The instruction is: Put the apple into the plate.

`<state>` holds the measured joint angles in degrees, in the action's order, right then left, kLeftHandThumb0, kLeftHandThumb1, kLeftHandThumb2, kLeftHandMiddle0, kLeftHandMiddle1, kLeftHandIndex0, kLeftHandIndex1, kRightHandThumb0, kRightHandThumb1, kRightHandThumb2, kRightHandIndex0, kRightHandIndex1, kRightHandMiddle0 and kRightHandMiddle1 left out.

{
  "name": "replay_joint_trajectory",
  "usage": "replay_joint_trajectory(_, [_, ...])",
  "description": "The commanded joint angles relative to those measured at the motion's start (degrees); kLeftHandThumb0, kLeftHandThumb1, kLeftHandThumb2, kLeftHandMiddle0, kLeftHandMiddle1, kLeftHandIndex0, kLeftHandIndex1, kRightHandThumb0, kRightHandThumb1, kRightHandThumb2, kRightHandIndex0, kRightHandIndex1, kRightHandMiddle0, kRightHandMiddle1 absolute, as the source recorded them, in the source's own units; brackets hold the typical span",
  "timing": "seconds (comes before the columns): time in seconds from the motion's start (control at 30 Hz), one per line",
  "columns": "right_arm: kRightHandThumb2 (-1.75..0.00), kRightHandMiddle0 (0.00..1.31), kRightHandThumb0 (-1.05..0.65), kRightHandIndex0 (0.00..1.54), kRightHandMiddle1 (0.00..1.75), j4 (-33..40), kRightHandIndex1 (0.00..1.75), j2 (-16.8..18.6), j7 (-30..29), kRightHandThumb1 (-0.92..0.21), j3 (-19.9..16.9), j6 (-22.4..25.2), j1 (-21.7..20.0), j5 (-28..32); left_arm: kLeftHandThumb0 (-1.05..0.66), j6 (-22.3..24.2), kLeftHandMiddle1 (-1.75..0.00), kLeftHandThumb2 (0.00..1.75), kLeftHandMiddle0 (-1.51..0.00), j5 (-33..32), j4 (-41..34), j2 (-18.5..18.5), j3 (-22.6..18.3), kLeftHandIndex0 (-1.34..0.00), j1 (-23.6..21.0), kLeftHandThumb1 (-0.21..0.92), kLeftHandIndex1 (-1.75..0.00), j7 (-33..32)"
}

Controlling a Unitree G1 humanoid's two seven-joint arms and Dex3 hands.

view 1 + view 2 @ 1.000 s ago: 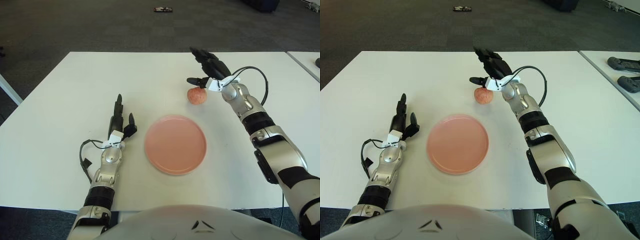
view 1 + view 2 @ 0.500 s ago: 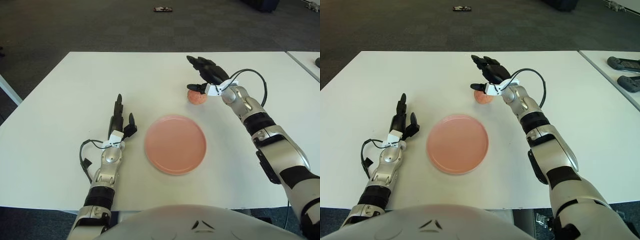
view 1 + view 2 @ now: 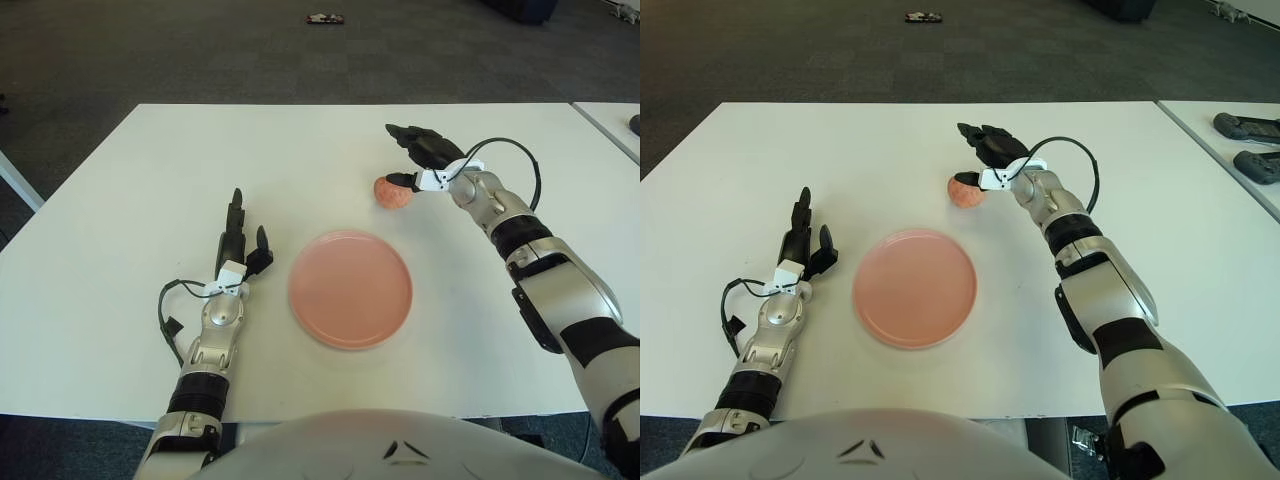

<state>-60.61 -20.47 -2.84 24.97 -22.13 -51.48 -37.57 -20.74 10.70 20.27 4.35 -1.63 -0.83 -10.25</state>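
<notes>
One white table (image 3: 120, 200) fills most of the frame, bearing one pink plate (image 3: 351, 288) at centre and one apple (image 3: 392, 192) above-right of it, apart. The right hand (image 3: 425, 160), fingers spread wide, thumb above the apple, grips nothing. The left hand (image 3: 236, 250) shows lower left, fingers extended.

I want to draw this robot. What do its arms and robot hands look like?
Both arms are shiny silver metal with black bands at the joints. Each robot hand, left and right, has black fingers on a small white wrist piece. A thin black cable loops out by each wrist. The right arm gets chunkier toward the shoulder.
</notes>
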Motion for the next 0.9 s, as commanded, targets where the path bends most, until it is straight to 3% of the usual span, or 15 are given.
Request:
replay_joint_trajectory(0.0, [-0.76, 0.0, -1.02, 0.0, 0.0, -1.83, 0.0, 0.78, -1.02, -0.92, 0.7, 0.44, -2.15, -0.63, -0.93, 0.28, 0.0, 1.02, 0.0, 0.14, 0.32, 0.25, -0.18, 0.0, -0.28, 0.92, 0.0, -0.56])
replay_joint_trajectory(0.87, [-0.77, 0.01, -1.02, 0.0, 0.01, -7.43, 0.0, 1.88, -2.11, -0.92, 5.21, 3.66, -2.64, -2.84, -0.95, 0.83, 0.0, 1.02, 0.0, 0.27, 0.37, 0.42, -0.31, 0.0, -0.51, 0.92, 0.0, -0.82])
